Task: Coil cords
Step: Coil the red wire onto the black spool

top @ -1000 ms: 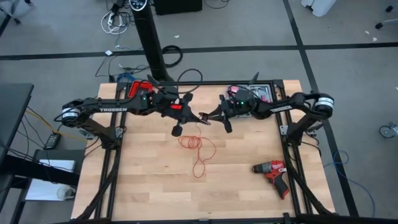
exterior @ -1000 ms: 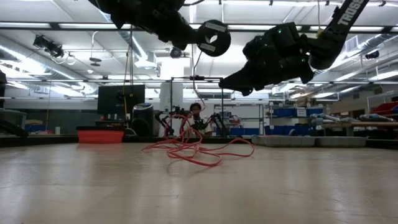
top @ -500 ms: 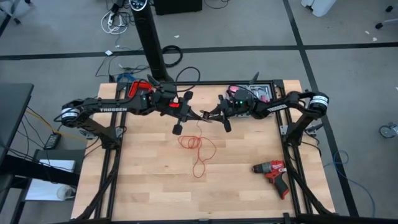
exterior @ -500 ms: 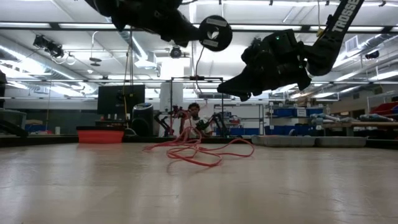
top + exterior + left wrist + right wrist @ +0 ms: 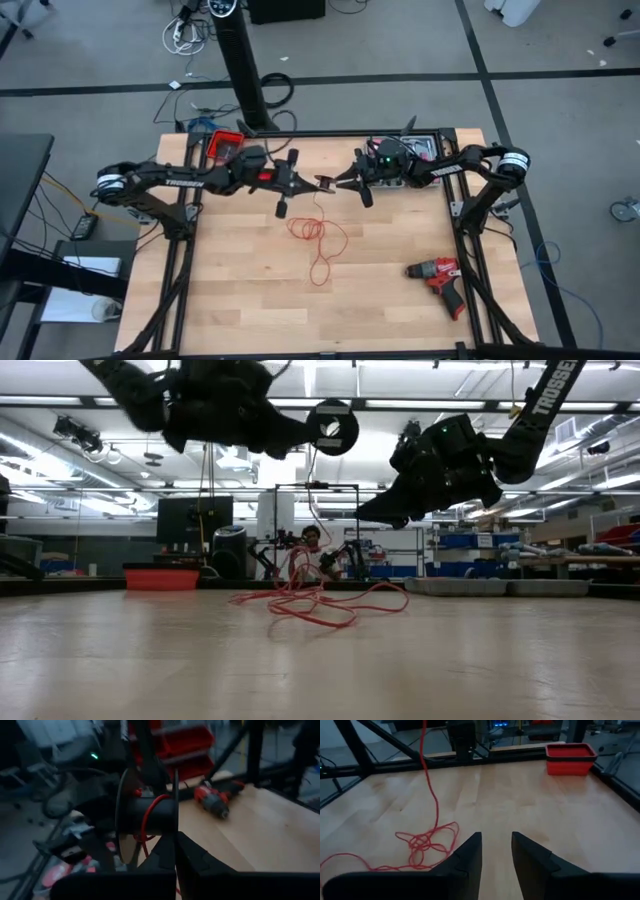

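The red cord (image 5: 315, 238) lies in a loose tangle (image 5: 425, 840) on the wooden table, in its far middle part. One strand (image 5: 427, 770) rises from it to a black spool (image 5: 288, 184), where a turn of red wire (image 5: 146, 820) goes round the core. My left gripper (image 5: 282, 183) is shut on the spool, well above the table (image 5: 335, 425). My right gripper (image 5: 335, 182) hangs open just right of the spool, above the tangle; nothing is between its fingers (image 5: 496, 851). My left gripper pinches the rim of one spool flange (image 5: 176, 822) between its two fingers (image 5: 192, 855), which lie about level, coming from the table's left. The spool is lifted clear, its axis level and crosswise to the fingers. The cord hangs slack from it to the table.
A red and black drill (image 5: 437, 277) lies near the table's right edge. A red bin (image 5: 222, 140) stands at the far left corner. A dark frame borders the table. A person (image 5: 313, 545) shows in the room beyond the far edge.
My left gripper has turned a little, to about level, still shut on the spool, which stays above the table. The tangle on the table has kept its place.
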Controlling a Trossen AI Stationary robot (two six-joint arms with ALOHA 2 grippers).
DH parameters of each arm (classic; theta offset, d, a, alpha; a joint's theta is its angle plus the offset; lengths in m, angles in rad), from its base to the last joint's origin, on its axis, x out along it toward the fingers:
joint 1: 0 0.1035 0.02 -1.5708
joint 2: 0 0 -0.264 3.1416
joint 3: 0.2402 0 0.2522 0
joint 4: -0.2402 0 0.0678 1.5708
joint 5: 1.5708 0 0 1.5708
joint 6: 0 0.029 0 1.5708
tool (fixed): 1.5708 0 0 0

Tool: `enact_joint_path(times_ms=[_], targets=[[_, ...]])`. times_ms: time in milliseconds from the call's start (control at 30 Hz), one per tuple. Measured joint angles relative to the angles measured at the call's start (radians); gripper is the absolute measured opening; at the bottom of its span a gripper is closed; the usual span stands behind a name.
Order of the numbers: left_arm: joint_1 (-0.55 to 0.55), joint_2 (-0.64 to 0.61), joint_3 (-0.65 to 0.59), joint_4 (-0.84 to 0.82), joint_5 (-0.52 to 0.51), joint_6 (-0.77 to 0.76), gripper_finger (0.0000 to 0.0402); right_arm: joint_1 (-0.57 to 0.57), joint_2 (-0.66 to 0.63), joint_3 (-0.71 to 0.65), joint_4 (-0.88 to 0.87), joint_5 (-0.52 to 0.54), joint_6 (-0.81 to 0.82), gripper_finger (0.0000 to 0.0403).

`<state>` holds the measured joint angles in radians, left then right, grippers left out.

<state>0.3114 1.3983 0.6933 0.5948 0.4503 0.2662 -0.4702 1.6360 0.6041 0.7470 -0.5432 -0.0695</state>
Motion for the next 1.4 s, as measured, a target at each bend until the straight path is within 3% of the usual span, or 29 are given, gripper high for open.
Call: enact_joint_path(times_ms=[167, 233, 467, 700, 1033, 1400], targets=[[0.053, -0.001, -0.060, 0.253, -0.032, -0.036, 0.0000, 0.022, 0.000, 0.000, 0.092, 0.094, -0.002, 0.0107], [0.069, -0.001, -0.052, 0.290, -0.035, -0.041, 0.0000, 0.032, 0.000, 0.015, 0.107, 0.144, -0.003, 0.0108], [0.071, -0.001, -0.037, 0.369, -0.107, -0.038, 0.0000, 0.037, 0.021, 0.085, 0.105, 0.156, 0.067, 0.0108], [0.068, 0.000, -0.035, 0.381, -0.165, -0.031, 0.0000, 0.086, 0.097, 0.137, 0.104, 0.088, 0.143, 0.0108], [0.068, 0.000, -0.035, 0.358, -0.168, -0.022, 0.0000, 0.112, 0.112, 0.149, 0.114, 0.038, 0.288, 0.0107], [0.068, 0.000, -0.035, 0.356, -0.177, -0.009, 0.0000, 0.140, 0.131, 0.148, 0.142, 0.125, 0.278, 0.0099]])
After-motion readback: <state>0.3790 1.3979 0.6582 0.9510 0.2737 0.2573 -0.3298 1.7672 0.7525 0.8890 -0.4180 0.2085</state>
